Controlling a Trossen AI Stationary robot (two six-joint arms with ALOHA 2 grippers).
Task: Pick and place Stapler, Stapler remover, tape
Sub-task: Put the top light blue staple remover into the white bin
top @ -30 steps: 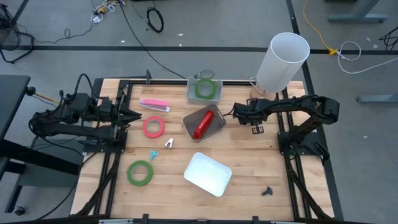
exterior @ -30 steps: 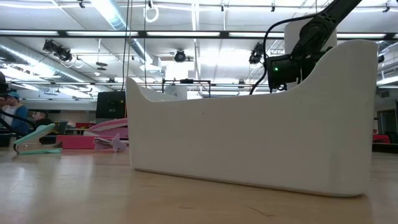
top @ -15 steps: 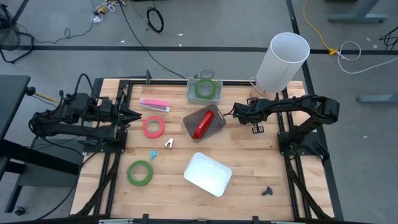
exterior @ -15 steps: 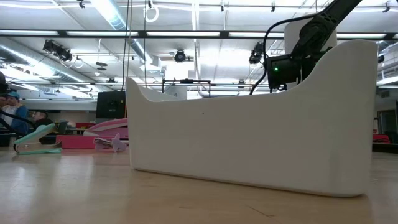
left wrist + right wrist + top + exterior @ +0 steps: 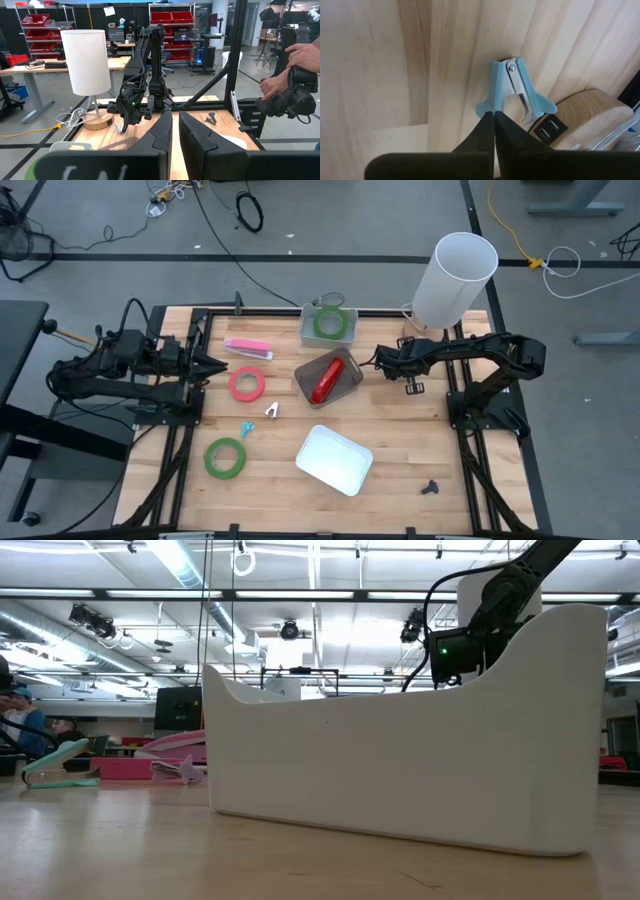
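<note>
My right gripper points down at the table beside the lamp base and is shut at a light blue stapler remover. The arm hides that remover in the high view. My left gripper waits at the table's left, open by a narrow gap and empty. A red stapler lies in a grey bin. A green tape roll lies in a clear bin. A pink stapler, a red-pink tape roll, a second green roll, a silver remover and a blue remover lie on the wood. My right gripper comes from above, pointing down, and its shut fingertips meet at one blue wing of the stapler remover. The fingers hide the place of contact itself. The remover rests on the wood.
A white tray lies near the front centre and fills the low view. A white lamp stands at the back right. A small black part lies front right. A person's hands show beyond the table.
</note>
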